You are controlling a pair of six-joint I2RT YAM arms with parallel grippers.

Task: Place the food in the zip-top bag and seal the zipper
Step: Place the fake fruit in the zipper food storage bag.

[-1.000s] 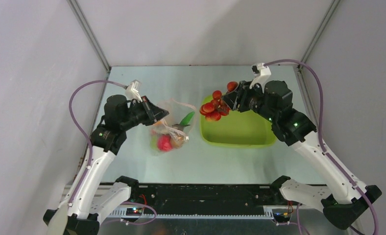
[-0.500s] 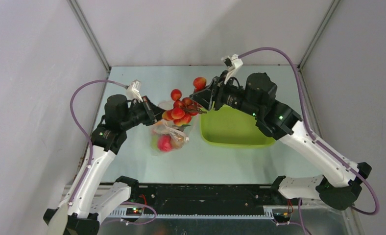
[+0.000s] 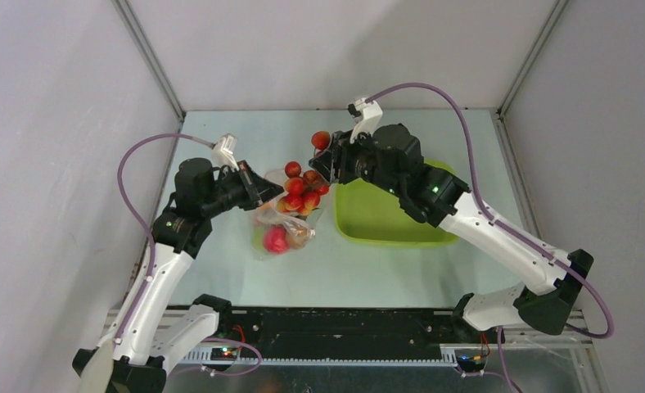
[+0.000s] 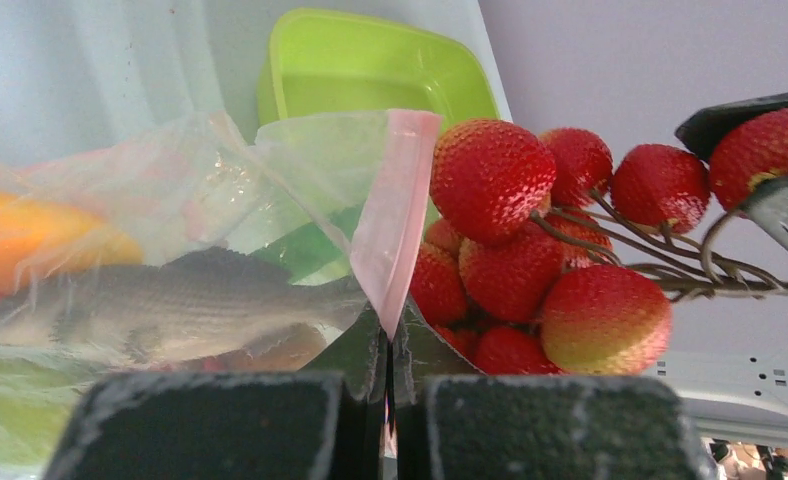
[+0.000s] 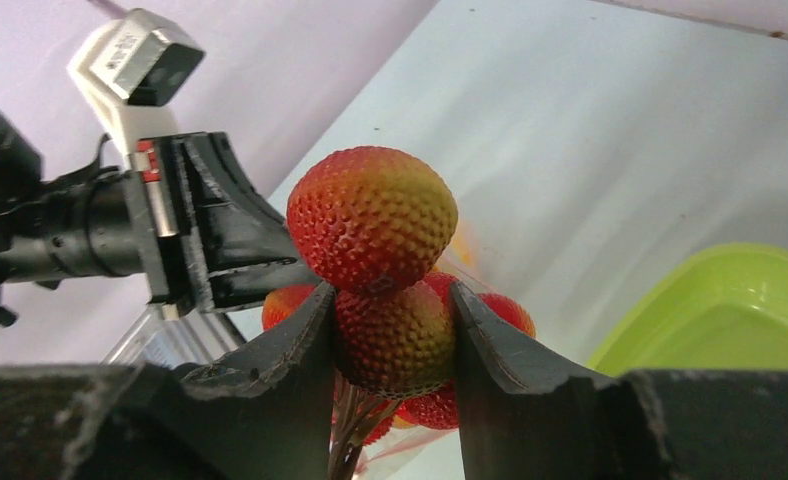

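Observation:
The clear zip-top bag [image 3: 280,219] lies left of centre with a red tomato [image 3: 274,239], a brown kiwi [image 3: 299,237] and orange pieces inside. My left gripper [image 3: 260,190] is shut on its pinkish-red zipper [image 4: 394,218] and holds the mouth up. My right gripper [image 3: 322,164] is shut on a bunch of red lychees [image 3: 300,190] on a stem, one lychee between the jaws [image 5: 395,335]. The bunch hangs at the bag's mouth, right beside the zipper [image 4: 530,250]. A grey-brown piece [image 4: 170,305] and a green piece show through the bag.
The lime-green tub [image 3: 393,214] stands right of the bag, under my right arm; it also shows in the left wrist view [image 4: 370,70] and the right wrist view [image 5: 730,310]. Grey walls close the table at back and sides.
My right gripper carried the lychee bunch left from above the green tub to the bag's mouth. My left gripper stayed put, holding the zipper.

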